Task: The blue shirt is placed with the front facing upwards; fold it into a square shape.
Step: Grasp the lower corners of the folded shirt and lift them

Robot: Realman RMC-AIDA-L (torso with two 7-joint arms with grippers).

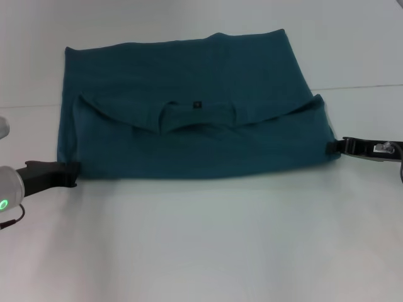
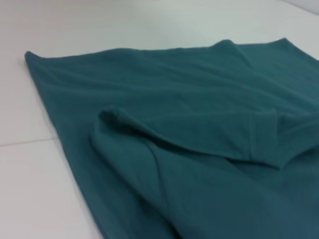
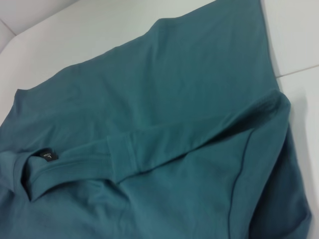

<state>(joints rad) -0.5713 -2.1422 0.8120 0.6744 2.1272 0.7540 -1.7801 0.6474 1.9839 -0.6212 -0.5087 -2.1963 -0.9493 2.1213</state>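
The blue shirt (image 1: 189, 119) lay spread across the middle of the head view on the white counter (image 1: 201, 251), already part-folded: the collar end was turned over toward the far edge, with the neckline and its small dark neck label (image 1: 196, 104) facing up at the centre and a sleeve tucked in on each side.

At the lower left of the frame, you had the left tool (image 1: 70, 174) low on the counter, its dark tip touching the shirt's near left corner. Its fingers were closed on the cloth; the left wrist view showed only fabric and the folded left sleeve (image 2: 259, 139).

At the right edge, the right tool (image 1: 337, 146) sat at the shirt's near right corner, again touching the hem, and it too was closed on the cloth.

The risks from here, as I judged them:
- If one tool kept the cloth and the other did not, a lift would have dragged the shirt askew and spoiled the straight near edge.
- If you pinched only the top layer, the folded-over part would have peeled open and the sleeves slid out.
- Uneven travel of the two arms would have left a slanted fold, not a square.
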